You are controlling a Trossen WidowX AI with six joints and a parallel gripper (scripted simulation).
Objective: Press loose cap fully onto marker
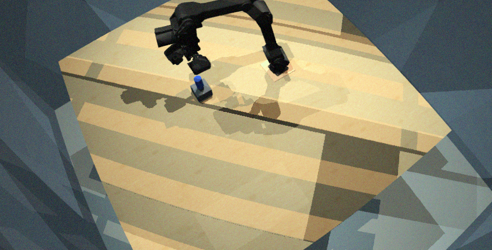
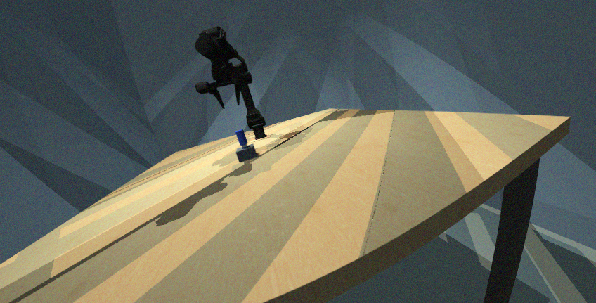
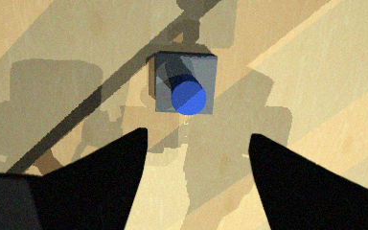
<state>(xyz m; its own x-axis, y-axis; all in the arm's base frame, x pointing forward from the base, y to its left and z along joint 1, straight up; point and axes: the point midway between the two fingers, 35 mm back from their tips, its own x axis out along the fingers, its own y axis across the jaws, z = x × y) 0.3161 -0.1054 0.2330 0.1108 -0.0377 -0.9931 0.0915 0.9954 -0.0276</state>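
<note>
The blue cap (image 1: 197,79) (image 2: 240,136) (image 3: 189,98) sits upright on top of the marker, in line with it. The marker stands in the dark grey holder block (image 1: 203,94) (image 2: 247,155) (image 3: 207,72). Only a short, dark bit of the marker shows under the cap in the exterior view; the rest is hidden by the cap and the block. Whether the cap is fully seated cannot be told from the views. My gripper (image 2: 230,106) (image 3: 198,139) is open and empty, its fingertips pointing down, above the cap and clear of it.
The arm's base (image 1: 278,66) (image 2: 259,132) stands on the table (image 1: 207,165) (image 2: 318,216) behind and to the right of the holder block in the top view. The arm arches over from it. Striped shadows cross the wooden top.
</note>
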